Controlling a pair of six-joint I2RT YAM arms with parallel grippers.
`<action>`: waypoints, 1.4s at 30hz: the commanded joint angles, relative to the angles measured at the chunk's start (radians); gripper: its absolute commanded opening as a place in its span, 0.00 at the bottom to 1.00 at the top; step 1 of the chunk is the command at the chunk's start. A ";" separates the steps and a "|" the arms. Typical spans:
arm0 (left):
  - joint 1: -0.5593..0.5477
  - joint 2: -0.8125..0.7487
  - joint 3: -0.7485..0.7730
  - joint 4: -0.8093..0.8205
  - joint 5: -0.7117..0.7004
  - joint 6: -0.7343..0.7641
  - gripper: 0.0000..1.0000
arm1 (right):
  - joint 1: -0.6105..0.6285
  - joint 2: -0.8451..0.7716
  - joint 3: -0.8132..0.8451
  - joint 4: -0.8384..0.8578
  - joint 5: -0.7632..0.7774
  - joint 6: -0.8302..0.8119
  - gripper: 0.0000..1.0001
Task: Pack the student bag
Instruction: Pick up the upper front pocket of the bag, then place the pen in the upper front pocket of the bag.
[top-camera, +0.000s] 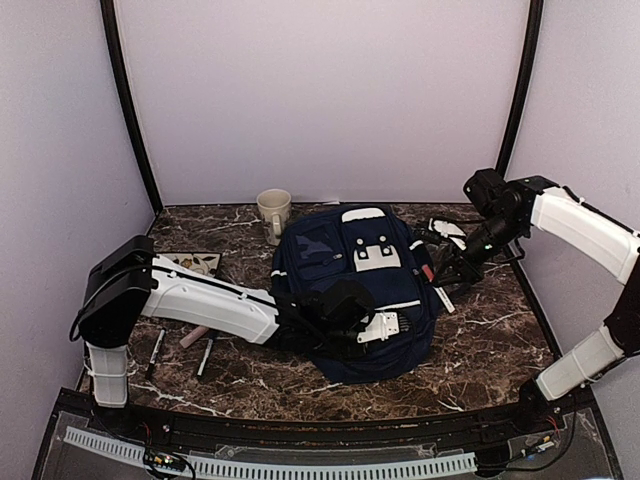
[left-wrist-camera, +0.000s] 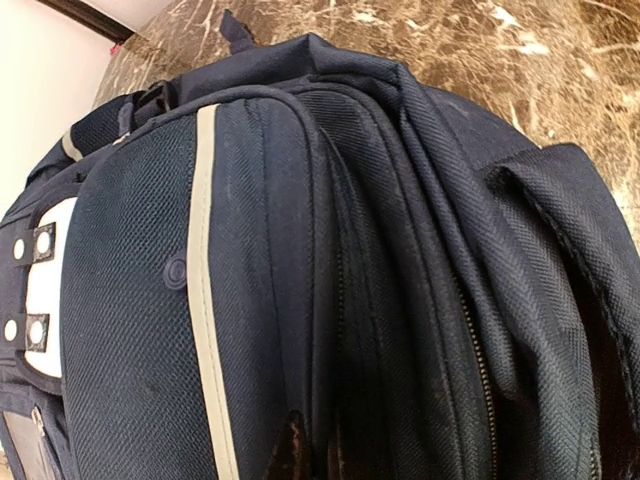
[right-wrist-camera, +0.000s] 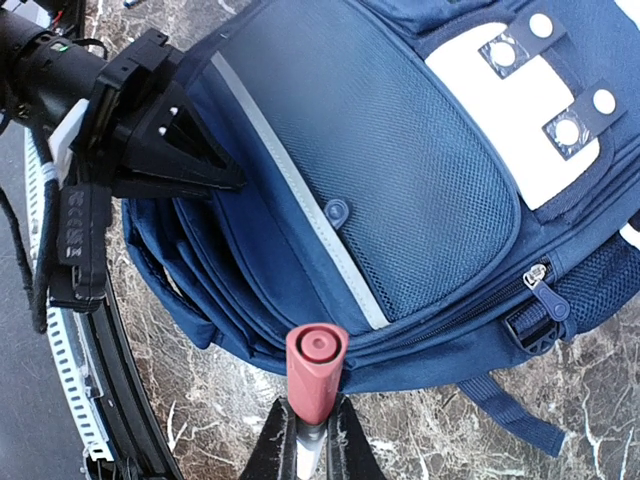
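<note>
Top external: the bag (top-camera: 350, 290) lies flat on its back at the centre of the table (top-camera: 480, 340), its top toward 6 o'clock. The left gripper (top-camera: 352, 312) rests on its upper front, and the right gripper (top-camera: 447, 272) hovers at the bag's 3 o'clock edge. A mug (top-camera: 274, 213) stands just beside the bag at 11 o'clock, its inside unseen. Pens (top-camera: 205, 355) lie loose at 8 o'clock. Left wrist: only navy fabric in layered folds and a zip line that looks shut, so nothing of the bag's inside shows. Right wrist: the left gripper's jaws are pressed together, tips against the front pocket's edge by the pale stripe; whether they pinch fabric I cannot tell. The right gripper clamps a red marker (right-wrist-camera: 316, 365) upright, just short of the bag's side. The zip pull (right-wrist-camera: 543, 287) sits at the closed end. The bag probably handles as soft, limp and bulky, not fragile. A compartment needs opening, so the zip pull or pocket lip seems the best hold.
</note>
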 joint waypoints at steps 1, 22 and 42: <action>0.028 -0.106 -0.040 0.119 -0.036 -0.032 0.00 | 0.001 -0.044 0.009 -0.012 -0.051 -0.024 0.02; 0.307 -0.143 0.089 0.195 0.605 -0.551 0.00 | 0.520 -0.068 -0.056 0.173 0.445 -0.121 0.02; 0.377 -0.131 0.155 0.154 0.827 -0.650 0.00 | 0.671 0.155 -0.063 0.496 0.878 -0.253 0.02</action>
